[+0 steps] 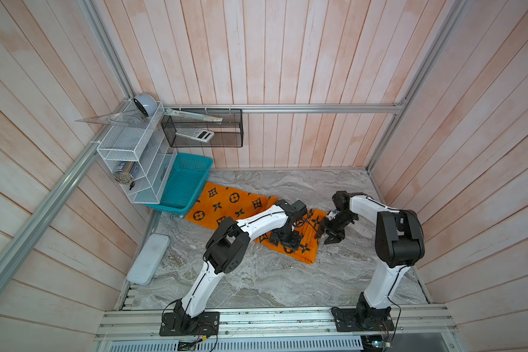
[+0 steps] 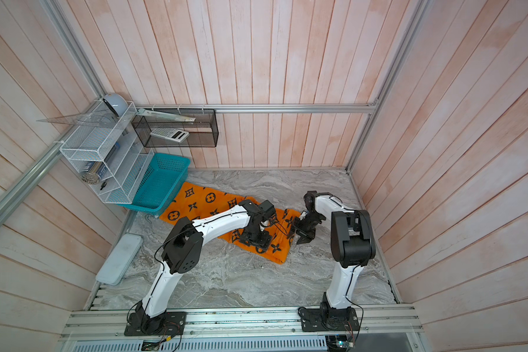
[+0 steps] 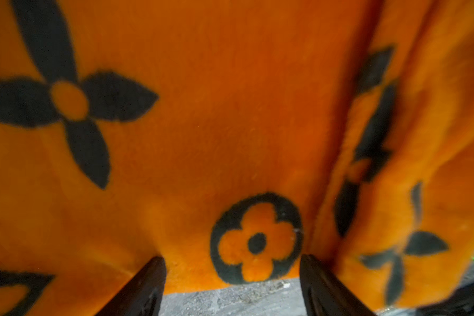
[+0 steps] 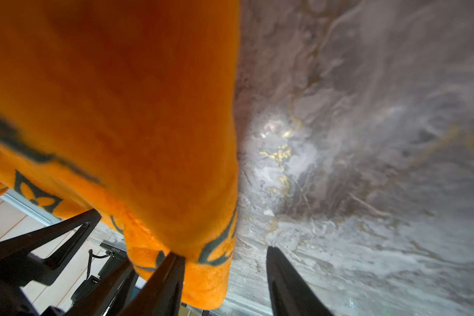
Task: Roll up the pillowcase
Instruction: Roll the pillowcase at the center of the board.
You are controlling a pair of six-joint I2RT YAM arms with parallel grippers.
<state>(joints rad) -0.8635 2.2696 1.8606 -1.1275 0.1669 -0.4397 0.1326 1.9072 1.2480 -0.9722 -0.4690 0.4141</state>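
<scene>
top views: we see the pillowcase point(image 1: 237, 203) lying on the table point(image 1: 256, 283). it runs slantwise from the far left corner, where one end sits just beside the basket point(image 1: 183, 186), toward the middle. its other end is bunched into a thick fold. the left claw point(image 1: 286, 243) points down over the cloth at its near edge, just beside that fold. the right claw point(image 1: 333, 238) hangs at the folded end, on its right side. from up here we cannot tell how wide either claw stands.

left wrist: we look straight onto the cloth. the left claw point(image 3: 231, 273) stands wide, its fingers point(image 3: 145, 287) on either side of a circled flower print at the cloth's edge. nothing is pinched between them. a raised fold runs along one side, and bare table shows between the fingers.

right wrist: the right claw point(image 4: 225, 273) stands parted. one finger point(image 4: 164, 284) touches the tip of the bunched cloth, while the other stands over bare table, clear of the cloth. it grips nothing.
</scene>
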